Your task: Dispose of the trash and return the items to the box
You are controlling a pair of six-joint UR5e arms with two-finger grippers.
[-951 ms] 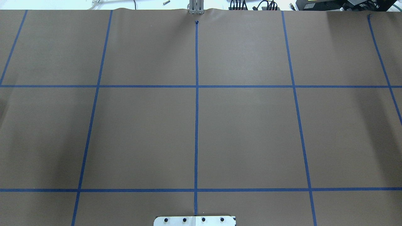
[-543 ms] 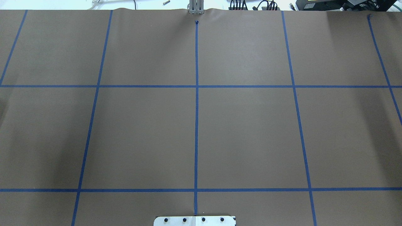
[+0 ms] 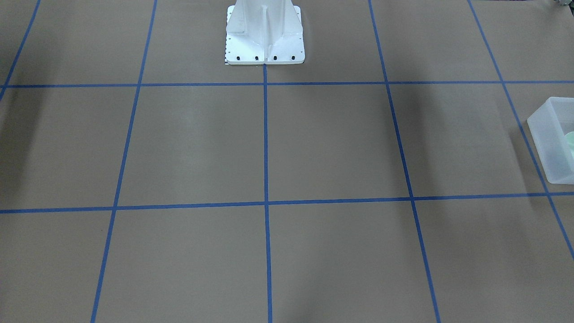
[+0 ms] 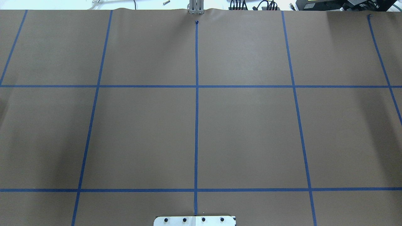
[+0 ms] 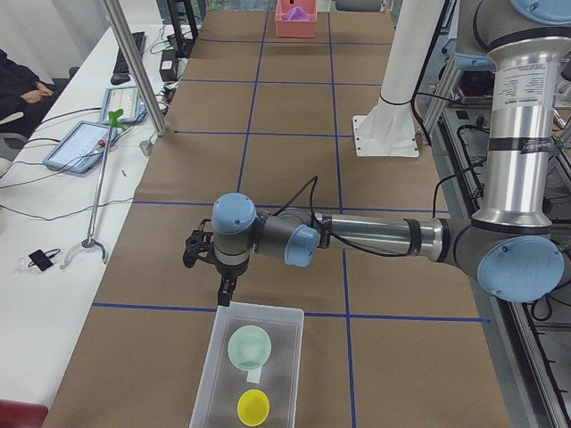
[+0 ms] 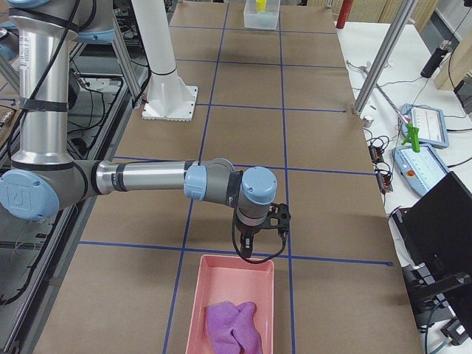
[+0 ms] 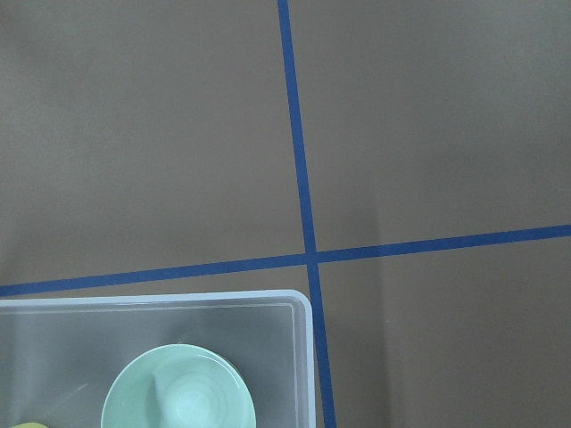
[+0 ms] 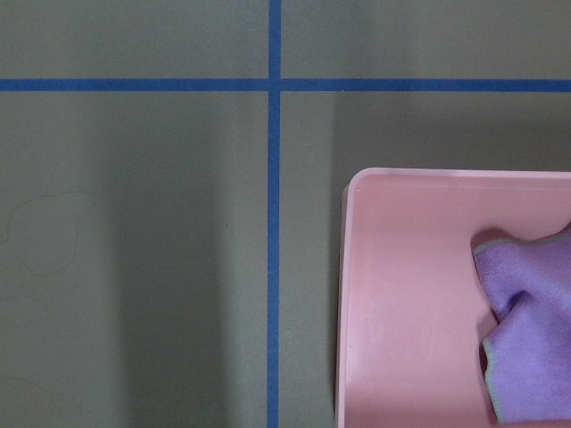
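The frosted-white box (image 5: 250, 366) stands on the table's left end. In it lie the mint-green bowl (image 5: 249, 346) and a yellow bowl (image 5: 252, 407). The left wrist view shows the box's corner (image 7: 299, 308) and the bowl (image 7: 178, 397) inside it. The front view shows the box (image 3: 549, 134) at its right edge. My left gripper (image 5: 231, 283) hovers just beyond the box's end. My right gripper (image 6: 280, 219) hovers just beyond a pink bin (image 6: 232, 295). I cannot tell whether either is open or shut. Neither wrist view shows fingers.
The pink bin holds a crumpled purple cloth (image 8: 526, 330) and stands at the table's right end. The white robot base (image 3: 264, 36) stands at the middle of the robot's side. Blue tape lines grid the brown table (image 4: 245, 135).
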